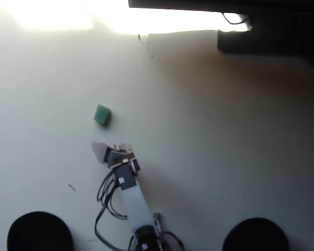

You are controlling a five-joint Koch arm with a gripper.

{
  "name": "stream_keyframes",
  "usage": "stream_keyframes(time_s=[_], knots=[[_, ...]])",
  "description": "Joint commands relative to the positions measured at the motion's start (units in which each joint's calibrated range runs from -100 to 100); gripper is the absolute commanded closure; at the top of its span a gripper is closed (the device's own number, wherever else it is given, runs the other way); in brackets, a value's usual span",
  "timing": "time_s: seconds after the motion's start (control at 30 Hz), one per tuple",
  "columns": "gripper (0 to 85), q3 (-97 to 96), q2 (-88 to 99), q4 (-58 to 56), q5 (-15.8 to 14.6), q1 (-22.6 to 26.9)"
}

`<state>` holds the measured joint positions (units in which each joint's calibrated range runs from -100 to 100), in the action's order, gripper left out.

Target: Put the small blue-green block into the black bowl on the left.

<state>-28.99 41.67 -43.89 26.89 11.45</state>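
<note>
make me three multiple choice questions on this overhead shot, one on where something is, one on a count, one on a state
1. Where does the blue-green block lie in the overhead view?
A. inside a bowl
B. on the bare table, up and left of the middle
C. in the hand

2. How many black bowls show?
A. one
B. two
C. three

3. What is in the left black bowl?
A. the block
B. nothing visible
C. the hand

Key: 1 B, the block sits alone on the white table. 2 B, one bowl at lower left and another bowl at lower right. 3 B, its inside shows only black, and the hand is just below the block.
</note>
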Motion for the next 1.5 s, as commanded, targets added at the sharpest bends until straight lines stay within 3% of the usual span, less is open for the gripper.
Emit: stream_keyframes(time_s=[0.0, 0.13, 0.4, 0.73, 1.47], knots=[[36.5, 7.7, -1.1, -3.6, 0.1, 0.8], [36.5, 13.2, -3.5, -9.1, 0.1, 2.1], [38.2, 15.4, -12.9, -9.7, 0.0, 3.7], [38.2, 47.5, -42.5, -17.7, -1.2, 1.8], [39.2, 47.5, -53.0, -15.6, 0.1, -0.2]])
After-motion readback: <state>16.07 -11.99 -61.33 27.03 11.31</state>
